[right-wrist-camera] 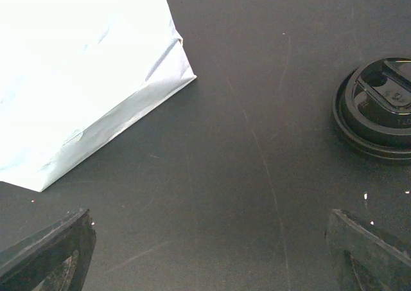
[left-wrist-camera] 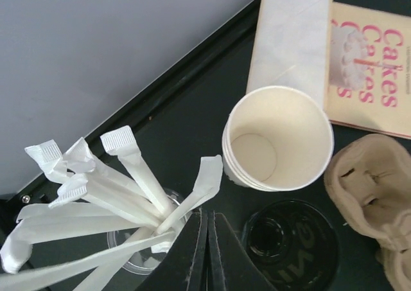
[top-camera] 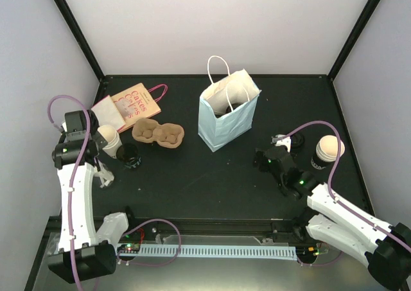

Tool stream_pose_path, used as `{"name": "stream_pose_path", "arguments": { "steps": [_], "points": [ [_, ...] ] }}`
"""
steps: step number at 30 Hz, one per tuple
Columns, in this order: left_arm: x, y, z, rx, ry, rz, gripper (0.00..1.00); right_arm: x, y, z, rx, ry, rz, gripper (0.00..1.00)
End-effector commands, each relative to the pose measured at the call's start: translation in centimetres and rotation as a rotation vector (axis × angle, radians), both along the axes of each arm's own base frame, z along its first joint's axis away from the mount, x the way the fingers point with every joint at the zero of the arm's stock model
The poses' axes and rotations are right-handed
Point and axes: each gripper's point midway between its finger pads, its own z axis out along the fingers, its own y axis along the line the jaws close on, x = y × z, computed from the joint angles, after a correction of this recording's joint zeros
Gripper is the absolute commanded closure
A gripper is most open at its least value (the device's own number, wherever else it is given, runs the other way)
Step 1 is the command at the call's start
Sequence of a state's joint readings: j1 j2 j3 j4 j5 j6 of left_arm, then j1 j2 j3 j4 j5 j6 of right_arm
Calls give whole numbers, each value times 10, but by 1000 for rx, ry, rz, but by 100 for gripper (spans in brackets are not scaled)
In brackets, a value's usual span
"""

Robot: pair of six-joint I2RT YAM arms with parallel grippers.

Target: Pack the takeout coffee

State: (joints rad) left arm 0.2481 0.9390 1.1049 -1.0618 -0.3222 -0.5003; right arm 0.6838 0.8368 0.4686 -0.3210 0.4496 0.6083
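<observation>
While clear cup [left-wrist-camera: 131,259] holds wrapped straws [left-wrist-camera: 144,178], paper cup [left-wrist-camera: 279,140] stands empty.

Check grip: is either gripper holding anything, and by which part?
Right gripper is open, holding nothing. Left gripper is shut at the wrapped straws; whether one is pinched cannot be told.

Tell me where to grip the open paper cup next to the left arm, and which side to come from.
Probably pinch the paper cup by its wall at the rim, one finger inside and one outside, coming from above. It stands mouth up and looks empty, while the dark cup, cup carrier and pink bag crowd its sides.
</observation>
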Motion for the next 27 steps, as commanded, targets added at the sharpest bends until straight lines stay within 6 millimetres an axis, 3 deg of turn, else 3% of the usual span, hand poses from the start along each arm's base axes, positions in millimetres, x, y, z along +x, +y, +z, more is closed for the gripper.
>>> {"name": "stream_pose_path", "arguments": {
  "steps": [1, 8, 17, 27],
  "points": [
    [-7, -8, 22, -21, -53, -21, 98, 4, -1, 5, 18, -25, -23, 0],
    [-15, -9, 51, 5, -132, -20, 98, 4, -1, 4, 17, -23, -21, 0],
    [-36, -18, 133, 55, -409, -34, 98, 4, -1, 4, 18, -24, -21, 0],
    [-40, -48, 196, 27, -671, -180, 98, 4, 0, 3, 15, -20, -20, 0]
  ]
}}
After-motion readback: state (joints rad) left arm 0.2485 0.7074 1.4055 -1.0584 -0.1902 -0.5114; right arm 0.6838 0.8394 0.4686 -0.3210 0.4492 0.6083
